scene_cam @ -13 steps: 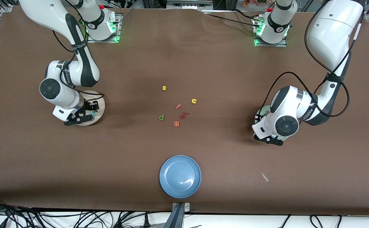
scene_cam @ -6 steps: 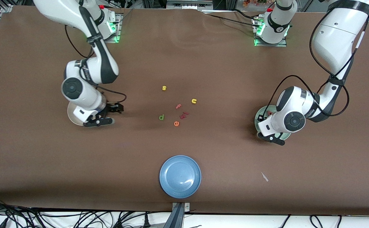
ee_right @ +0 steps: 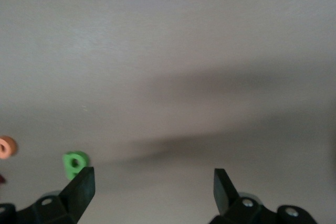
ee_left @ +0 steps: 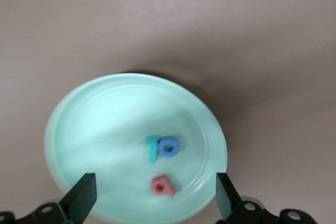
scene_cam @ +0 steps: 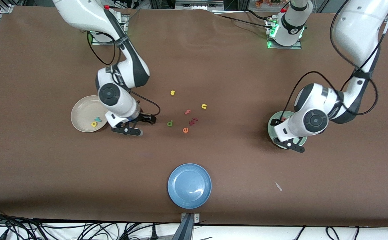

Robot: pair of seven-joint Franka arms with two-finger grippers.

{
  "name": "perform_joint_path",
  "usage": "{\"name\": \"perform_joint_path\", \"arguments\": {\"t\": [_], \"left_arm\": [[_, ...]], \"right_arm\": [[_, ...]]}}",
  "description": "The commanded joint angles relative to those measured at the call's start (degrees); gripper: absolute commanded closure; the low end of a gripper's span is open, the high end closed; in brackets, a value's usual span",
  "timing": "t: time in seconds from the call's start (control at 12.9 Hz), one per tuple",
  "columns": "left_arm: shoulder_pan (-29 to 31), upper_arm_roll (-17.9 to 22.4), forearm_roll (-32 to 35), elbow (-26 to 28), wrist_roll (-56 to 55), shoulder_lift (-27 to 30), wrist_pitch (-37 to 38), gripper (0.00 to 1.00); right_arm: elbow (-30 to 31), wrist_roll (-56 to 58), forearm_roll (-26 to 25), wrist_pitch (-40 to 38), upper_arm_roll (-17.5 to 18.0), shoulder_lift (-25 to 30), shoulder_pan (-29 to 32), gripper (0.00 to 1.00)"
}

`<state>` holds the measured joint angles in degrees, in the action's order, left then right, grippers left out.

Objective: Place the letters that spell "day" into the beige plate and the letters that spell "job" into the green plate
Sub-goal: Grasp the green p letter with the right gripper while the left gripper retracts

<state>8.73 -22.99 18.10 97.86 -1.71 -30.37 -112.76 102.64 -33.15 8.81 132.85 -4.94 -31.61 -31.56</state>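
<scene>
Black fingers of the left gripper (ee_left: 152,203) stand wide apart with nothing between them, poised over the green plate (ee_left: 84,108) at the left arm's end of the table. In that plate lie the teal "j" (ee_left: 152,148) and the blue "o" (ee_left: 169,147) touching each other, with the salmon "b" (ee_left: 163,186) just beside them.

The right gripper (scene_cam: 137,125) is likewise spread wide and empty, over bare brown table (scene_cam: 213,66) between the beige plate (scene_cam: 80,110) and the green "d" (scene_cam: 170,123). The beige plate holds the teal "y" (scene_cam: 97,118) and the yellow "a" (scene_cam: 94,124), close together. The "d" lies on the table near the middle, among a pink "f" (scene_cam: 187,112), an orange "e" (scene_cam: 185,130), a yellow "n" (scene_cam: 203,106) and a yellow "s" (scene_cam: 172,92). A blue plate (scene_cam: 177,193) sits nearest the front camera.
</scene>
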Motion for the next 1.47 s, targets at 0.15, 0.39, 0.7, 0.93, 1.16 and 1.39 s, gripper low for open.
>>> {"name": "perform_joint_path", "arguments": {"t": [0.15,0.39,0.7,0.93,1.16,1.39], "left_arm": [[1.6,-0.6,0.1,-15.1,0.6,5.5,13.9,0.00],[1.2,-0.8,-4.2,-26.5,-1.4,5.9,27.5,0.00],[0.3,3.9,-9.8,-26.2,-5.5,14.4,33.6,0.00],[-4.0,13.2,-18.4,-13.0,-3.0,23.5,29.0,0.00],[-10.8,20.4,-17.9,-3.8,-3.0,30.8,22.3,0.00],[-10.9,20.3,-18.5,-2.1,-3.2,32.5,21.6,0.00]], "right_arm": [[-8.1,-8.2,0.3,-0.6,0.0,-7.8,-4.4,0.00],[-8.9,-9.4,0.6,-0.5,0.0,-9.3,-5.6,0.00],[-9.1,-10.5,0.2,1.5,-0.1,-11.2,-8.1,0.00],[-9.6,-10.4,0.2,1.7,-0.1,-12.1,-8.1,0.07],[-11.1,-10.2,0.2,1.7,-0.1,-13.1,-8.0,0.15],[-11.3,-10.4,0.1,1.7,-0.1,-13.2,-8.1,0.25]]}}
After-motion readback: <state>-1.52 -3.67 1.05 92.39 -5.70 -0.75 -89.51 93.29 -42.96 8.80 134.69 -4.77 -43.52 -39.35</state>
